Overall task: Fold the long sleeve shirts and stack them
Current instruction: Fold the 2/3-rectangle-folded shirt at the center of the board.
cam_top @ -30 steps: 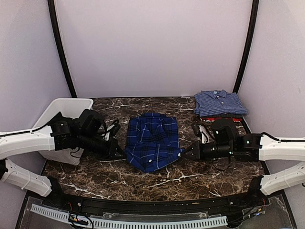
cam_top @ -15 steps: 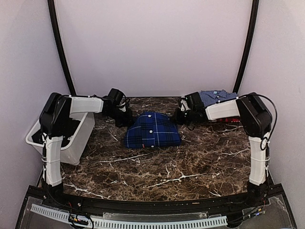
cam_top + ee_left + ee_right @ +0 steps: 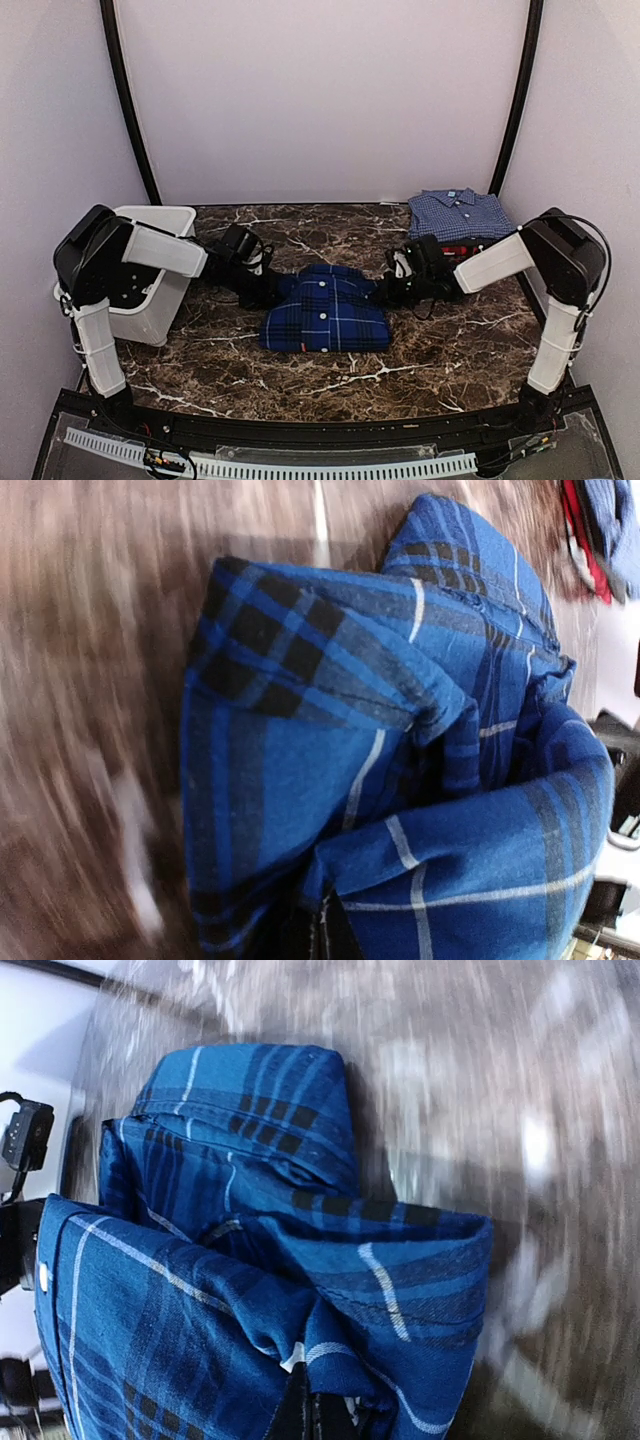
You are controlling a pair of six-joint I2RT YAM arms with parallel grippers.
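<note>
At the left edge of the dark marble-patterned table (image 3: 330, 375) a white plastic bin (image 3: 160, 210) stands, and the left arm (image 3: 165, 250) is stretched past it toward the middle. The left jaws are clamped on a gathered pinch of cloth at the left side of the large deep-blue plaid button-up shirt (image 3: 325, 315). This shirt lies mid-table as a compact, roughly rectangular bundle with its buttons upward. The right jaws are clamped likewise on its right side, at the end of the right arm (image 3: 490, 262).

The step in hand is judged to be the finishing of this shirt's fold. A flat laying-down by both grips is then called for, and a release mid-table. In the far right corner a folded lighter blue fine-check shirt (image 3: 460, 212) lies on a red shirt (image 3: 470, 249). Uneven grips could let the folds fall open.

Bare table is seen in front of and behind the bundle. Room is tighter at the stack, which is set near the back and right walls.
</note>
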